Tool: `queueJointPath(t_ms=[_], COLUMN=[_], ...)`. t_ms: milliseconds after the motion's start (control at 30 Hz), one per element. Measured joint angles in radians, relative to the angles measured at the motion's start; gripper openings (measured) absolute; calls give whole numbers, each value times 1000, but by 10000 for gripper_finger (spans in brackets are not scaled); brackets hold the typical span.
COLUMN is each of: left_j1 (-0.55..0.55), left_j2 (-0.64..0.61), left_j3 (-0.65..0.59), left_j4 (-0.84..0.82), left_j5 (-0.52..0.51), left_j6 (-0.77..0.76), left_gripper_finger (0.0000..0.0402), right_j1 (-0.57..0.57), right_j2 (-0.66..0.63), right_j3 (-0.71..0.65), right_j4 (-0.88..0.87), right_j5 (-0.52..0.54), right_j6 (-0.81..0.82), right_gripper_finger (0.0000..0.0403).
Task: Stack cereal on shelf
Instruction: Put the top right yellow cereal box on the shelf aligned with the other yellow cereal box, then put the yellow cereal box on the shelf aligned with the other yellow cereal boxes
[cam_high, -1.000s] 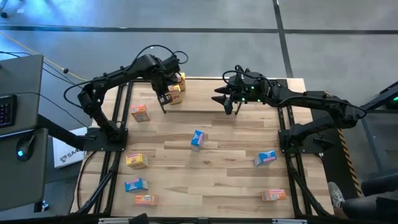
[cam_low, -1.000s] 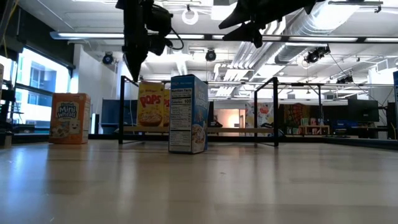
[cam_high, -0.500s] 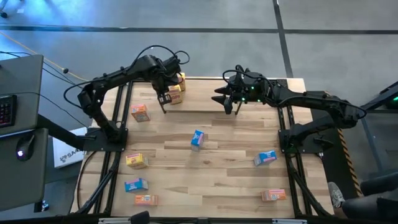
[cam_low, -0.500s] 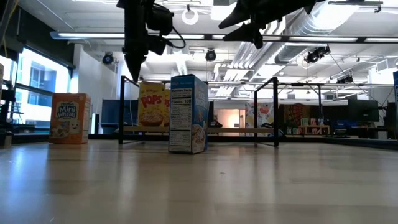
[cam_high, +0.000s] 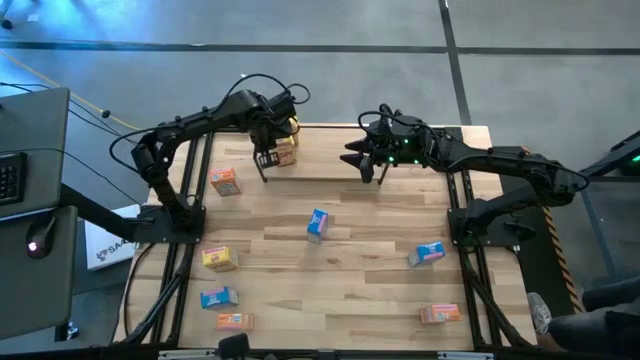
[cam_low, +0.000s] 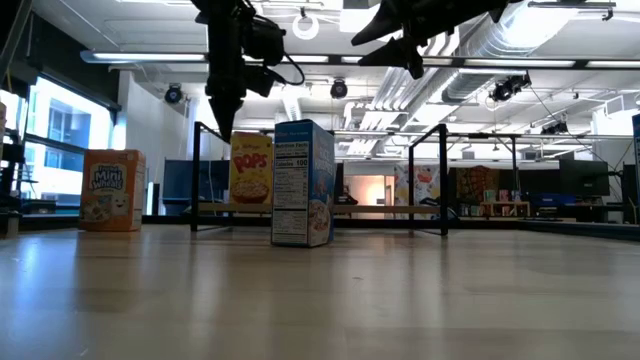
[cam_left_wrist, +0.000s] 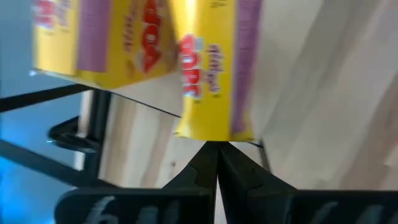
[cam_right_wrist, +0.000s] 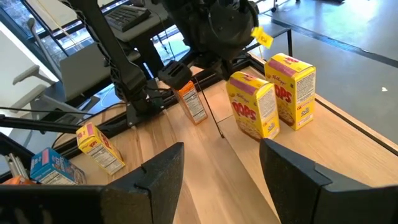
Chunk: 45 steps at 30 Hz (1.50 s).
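Observation:
Two yellow cereal boxes (cam_right_wrist: 252, 112) (cam_right_wrist: 289, 96) stand upright on their bases at the left end of the shelf (cam_high: 320, 155), a low black rod frame (cam_low: 380, 208) at the table's far side. My left gripper (cam_high: 265, 162) is shut and points down at the nearer yellow box (cam_left_wrist: 211, 74). My right gripper (cam_high: 362, 160) hovers open above the shelf's right part, nearly level, with nothing between its fingers (cam_right_wrist: 161, 171). Several more boxes, blue, orange and yellow, lie or stand on the table nearer the front. My left gripper's shut fingertips (cam_left_wrist: 217, 155) meet the top edge (cam_left_wrist: 211, 135) of the nearer yellow box, at its left corner (cam_low: 234, 136). They come from above, pointing down. The box stands upright on the shelf's board, beside the second yellow box.
A blue box (cam_high: 318, 223) stands mid-table and an orange one (cam_high: 224, 181) near the left frame. Further boxes lie at the front left (cam_high: 219, 259) (cam_high: 218, 297) and at the right (cam_high: 426, 253) (cam_high: 440, 314). Black frames run along both table sides.
My left gripper has moved a little toward the table's right edge and slightly down, rolling about its own line. The nearer yellow box has shifted a little the same way, now in front of the second one in the low view. My right gripper has kept its place.

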Motion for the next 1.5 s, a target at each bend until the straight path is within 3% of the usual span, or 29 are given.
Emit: queueJointPath(t_ms=[467, 733, 867, 1000, 1100, 1300, 1500], left_j1=[65, 69, 68, 60, 36, -16, -61], left_j2=[-3, -82, -169, -295, -399, -621, -784], left_j3=[-1, 24, 34, -14, -87, -351, -609], left_j4=[73, 68, 102, 272, 452, 918, 1207], left_j5=[-18, -20, 89, 322, 408, 431, 430], left_j6=[62, 64, -18, -125, -170, -367, -462], left_gripper_finger=[0, 0, 0, 0, 0, 0, 0], right_j1=[0, 0, 0, 0, 0, 0, 0], right_j2=[0, 0, 0, 0, 0, 0, 0], right_j3=[0, 0, 0, 0, 0, 0, 0], right_j4=[0, 1, 2, 2, 2, 2, 12], right_j5=[-2, -1, 19, 31, 32, 23, -4], right_j6=[0, -8, -8, -8, -8, -1, -34], right_gripper_finger=[204, 204, 204, 204, 204, 204, 204])
